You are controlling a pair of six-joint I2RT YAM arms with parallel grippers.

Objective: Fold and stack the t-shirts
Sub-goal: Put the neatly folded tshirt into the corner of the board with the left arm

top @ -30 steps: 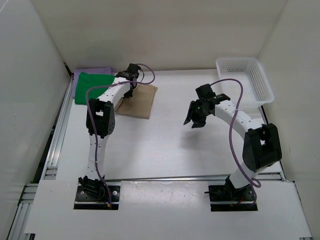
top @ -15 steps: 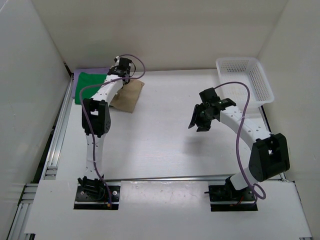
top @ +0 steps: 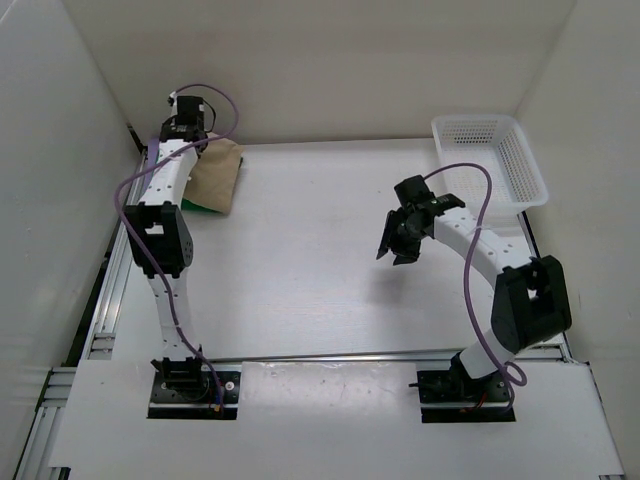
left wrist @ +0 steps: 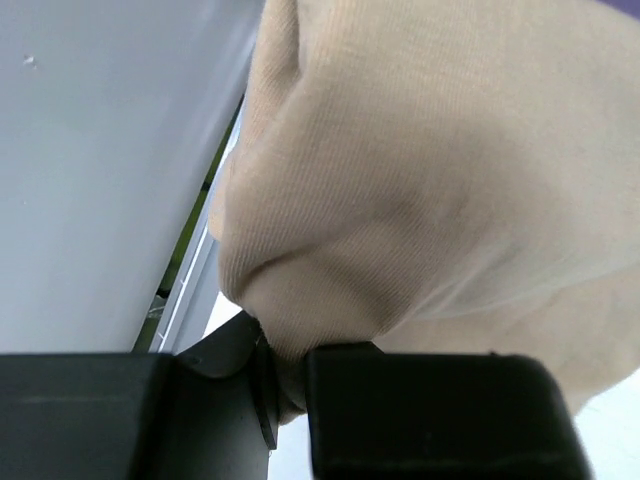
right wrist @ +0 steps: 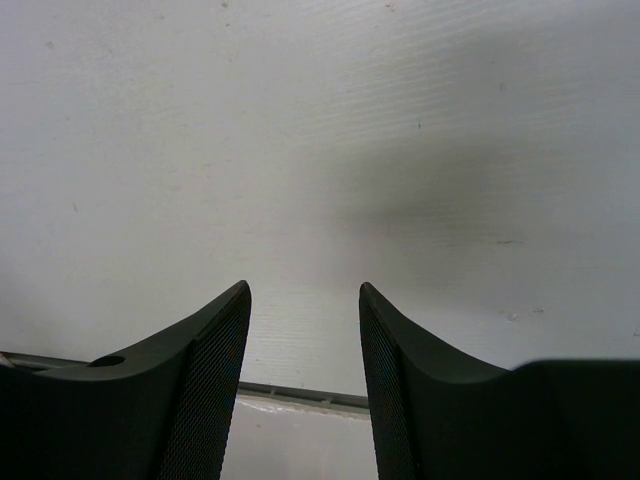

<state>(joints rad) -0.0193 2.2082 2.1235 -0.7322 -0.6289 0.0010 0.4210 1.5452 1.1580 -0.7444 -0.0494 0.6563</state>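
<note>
The folded tan t-shirt (top: 216, 173) lies at the back left corner, over the green t-shirt, of which only a sliver (top: 194, 208) shows under its near edge. The lavender t-shirt is hidden but for a strip at the left. My left gripper (top: 196, 142) is at the tan shirt's far left edge, shut on a bunched fold of it. In the left wrist view the tan cloth (left wrist: 430, 170) fills the frame and is pinched in the left gripper (left wrist: 285, 375). My right gripper (top: 393, 242) hovers open over bare table right of centre, and the right wrist view shows the right gripper (right wrist: 305, 288) with nothing in it.
A white mesh basket (top: 523, 165) stands at the back right corner. White walls close in the table on three sides, the left arm close to the left one. A metal rail (top: 118, 262) runs along the table's left edge.
My left gripper has carried the tan shirt left and back, from beside the green shirt to on top of it. The right arm has barely moved.
</note>
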